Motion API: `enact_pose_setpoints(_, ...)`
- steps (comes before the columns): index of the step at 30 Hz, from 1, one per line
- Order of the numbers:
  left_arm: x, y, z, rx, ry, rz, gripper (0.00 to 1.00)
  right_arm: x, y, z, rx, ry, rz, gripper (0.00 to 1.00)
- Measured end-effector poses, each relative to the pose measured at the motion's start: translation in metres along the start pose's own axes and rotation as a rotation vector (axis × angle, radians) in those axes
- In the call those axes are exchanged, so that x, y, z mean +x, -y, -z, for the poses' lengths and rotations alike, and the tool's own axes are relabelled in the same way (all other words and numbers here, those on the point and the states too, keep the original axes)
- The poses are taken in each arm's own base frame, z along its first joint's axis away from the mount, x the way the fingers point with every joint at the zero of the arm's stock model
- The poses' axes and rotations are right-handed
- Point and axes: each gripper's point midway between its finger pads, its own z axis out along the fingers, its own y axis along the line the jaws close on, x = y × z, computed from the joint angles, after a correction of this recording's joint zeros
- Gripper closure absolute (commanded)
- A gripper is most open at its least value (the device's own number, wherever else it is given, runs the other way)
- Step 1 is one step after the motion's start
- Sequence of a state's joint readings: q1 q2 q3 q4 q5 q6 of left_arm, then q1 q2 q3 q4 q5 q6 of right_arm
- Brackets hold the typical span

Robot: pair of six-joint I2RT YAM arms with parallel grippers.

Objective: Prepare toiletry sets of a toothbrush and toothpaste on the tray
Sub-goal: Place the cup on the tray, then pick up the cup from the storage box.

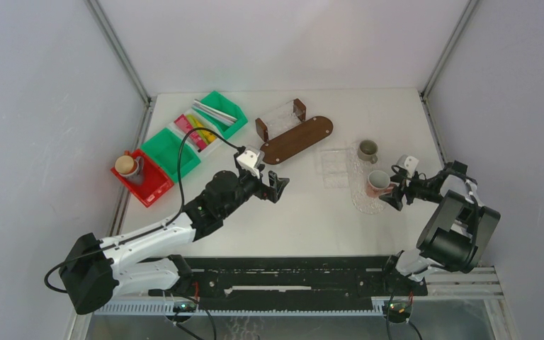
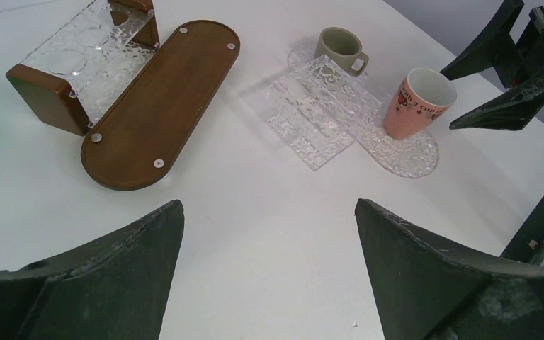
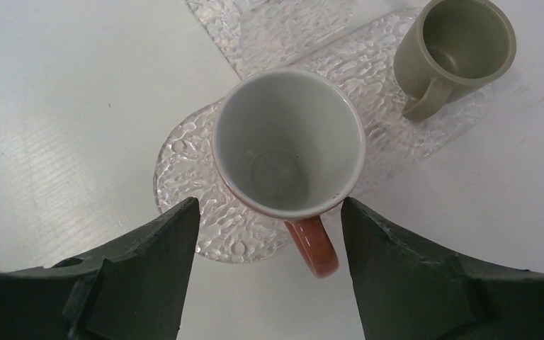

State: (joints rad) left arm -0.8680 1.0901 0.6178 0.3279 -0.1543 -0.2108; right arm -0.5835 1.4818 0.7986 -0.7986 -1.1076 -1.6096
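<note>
A pink mug (image 1: 377,183) stands upright and empty on the near end of a clear textured glass tray (image 1: 363,204). A grey-green mug (image 1: 367,150) stands at the tray's far end. My right gripper (image 1: 395,195) is open just right of the pink mug. In the right wrist view the mug (image 3: 288,145) sits ahead of the open gripper (image 3: 269,203), its handle (image 3: 315,248) between the fingers and untouched. My left gripper (image 1: 280,188) is open and empty over bare table (image 2: 269,205). Toothbrushes (image 1: 214,112) and tubes (image 1: 195,131) lie in bins at the far left.
A brown wooden tray (image 1: 296,139) lies at the back with a clear holder with wooden ends (image 1: 281,118) behind it. Another clear holder (image 1: 333,168) lies left of the glass tray. A red bin (image 1: 152,188) at the left holds a cup (image 1: 129,167).
</note>
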Motion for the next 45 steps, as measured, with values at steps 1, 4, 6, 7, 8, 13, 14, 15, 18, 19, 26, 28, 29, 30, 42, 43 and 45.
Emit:
enact_pose_setpoints(1,0.0,0.0,0.0,0.0,0.0,0.0,0.05,0.0,0.0,0.001,0.002,0.0,0.001,0.17)
enact_pose_setpoints(4,0.0,0.0,0.0,0.0,0.0,0.0,0.05,-0.003,0.002,0.003,0.014,0.0,0.009,0.14)
enact_pose_setpoints(6,0.0,0.0,0.0,0.0,0.0,0.0,0.05,-0.005,0.002,0.005,0.023,0.0,0.014,0.12)
enact_pose_setpoints(7,0.0,0.0,0.0,0.0,0.0,0.0,0.05,-0.006,0.003,0.006,0.027,0.0,0.015,0.11)
enact_pose_setpoints(8,0.0,0.0,0.0,0.0,0.0,0.0,0.05,-0.008,0.003,0.007,0.031,0.0,0.016,0.11)
enact_pose_setpoints(13,0.0,0.0,0.0,0.0,0.0,0.0,0.05,-0.014,0.003,0.01,0.047,0.002,0.024,0.11)
enact_pose_setpoints(14,0.0,0.0,0.0,0.0,0.0,0.0,0.05,-0.016,0.004,0.011,0.05,0.002,0.029,0.1)
enact_pose_setpoints(15,0.0,0.0,0.0,0.0,0.0,0.0,0.05,-0.018,0.004,0.012,0.053,0.003,0.034,0.1)
enact_pose_setpoints(18,0.0,0.0,0.0,0.0,0.0,0.0,0.05,-0.024,0.004,0.014,0.062,0.011,0.052,0.1)
enact_pose_setpoints(19,0.0,0.0,0.0,0.0,0.0,0.0,0.05,-0.026,0.004,0.014,0.065,0.016,0.058,0.1)
enact_pose_setpoints(26,0.0,0.0,0.0,0.0,0.0,0.0,0.05,-0.037,-0.004,0.016,0.058,0.046,0.048,0.11)
enact_pose_setpoints(28,0.0,0.0,0.0,0.0,0.0,0.0,0.05,-0.04,-0.007,0.017,0.057,0.053,0.044,0.11)
enact_pose_setpoints(29,0.0,0.0,0.0,0.0,0.0,0.0,0.05,-0.043,-0.008,0.017,0.057,0.055,0.041,0.11)
enact_pose_setpoints(30,0.0,0.0,0.0,0.0,0.0,0.0,0.05,-0.045,-0.009,0.017,0.058,0.056,0.042,0.11)
enact_pose_setpoints(42,0.0,-0.002,0.0,0.0,-0.001,0.005,0.05,-0.145,-0.04,-0.026,0.017,-0.02,0.043,0.12)
enact_pose_setpoints(43,-0.001,-0.004,-0.001,-0.001,-0.001,0.012,0.05,-0.162,-0.044,-0.031,0.005,-0.018,0.047,0.12)
enact_pose_setpoints(45,-0.002,-0.01,-0.001,-0.005,0.0,0.032,0.05,-0.189,-0.049,-0.039,-0.011,-0.004,0.036,0.13)
